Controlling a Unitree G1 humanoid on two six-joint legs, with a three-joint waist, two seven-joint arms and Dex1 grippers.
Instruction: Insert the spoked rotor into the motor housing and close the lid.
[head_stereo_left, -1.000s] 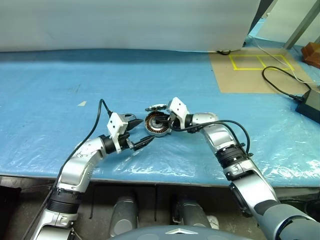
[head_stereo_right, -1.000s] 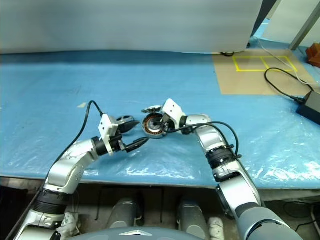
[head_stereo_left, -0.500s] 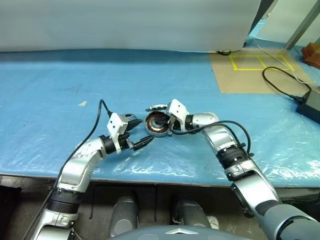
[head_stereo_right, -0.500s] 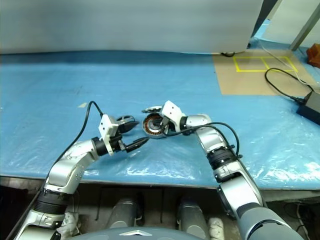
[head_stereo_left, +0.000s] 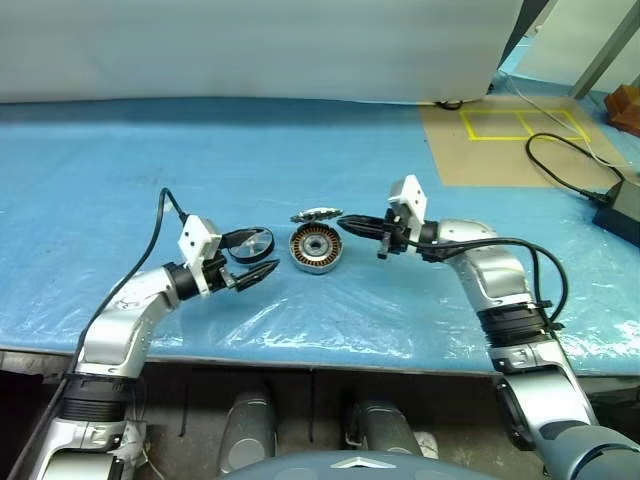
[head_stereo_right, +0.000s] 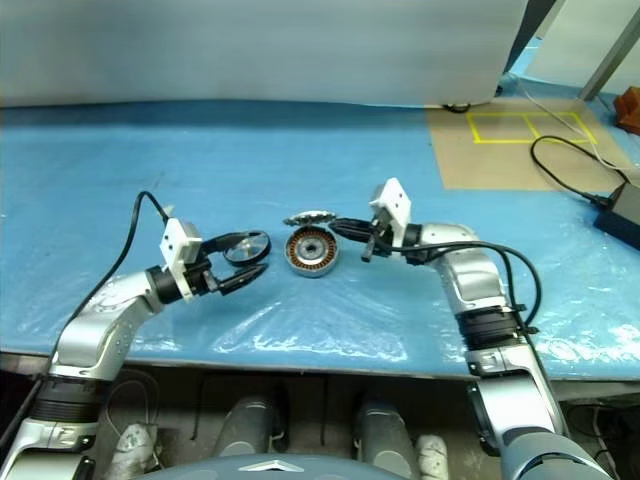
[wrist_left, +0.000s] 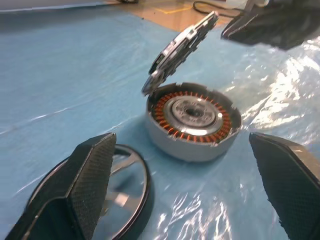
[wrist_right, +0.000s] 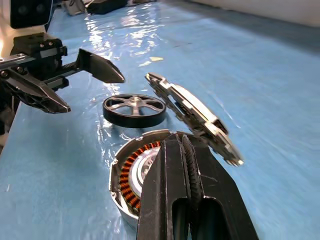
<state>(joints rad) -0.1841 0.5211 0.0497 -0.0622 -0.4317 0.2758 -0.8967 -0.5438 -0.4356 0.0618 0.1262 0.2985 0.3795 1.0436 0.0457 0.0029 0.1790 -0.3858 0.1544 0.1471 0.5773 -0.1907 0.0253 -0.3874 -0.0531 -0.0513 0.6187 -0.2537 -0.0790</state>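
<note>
The motor housing (head_stereo_left: 317, 247) lies flat on the blue sheet with its copper windings facing up. The lid, a thin jagged disc, leans tilted against the housing's far rim. The spoked rotor, a dark-rimmed wheel, lies just left of the housing. My left gripper (head_stereo_left: 258, 265) is open and empty, its fingers (wrist_left: 87, 182) pointing at the housing from the left, right by the rotor. My right gripper (head_stereo_left: 345, 224) is shut on nothing, its tip hovering just right of the lid, above the housing's right edge. The shut fingers (wrist_right: 185, 165) hide part of the housing (wrist_right: 131, 172) in the right wrist view.
A crinkled blue plastic sheet (head_stereo_left: 150, 150) covers the table. At the back right lies a brown board with yellow tape (head_stereo_left: 510, 140). A black cable (head_stereo_left: 560, 165) runs to a black box (head_stereo_left: 622, 212) at the right edge. The table's front edge runs close below both arms.
My right gripper has drawn back to the right and up, away from the housing. The left gripper has moved left to beside the rotor. The housing now lies flat.
</note>
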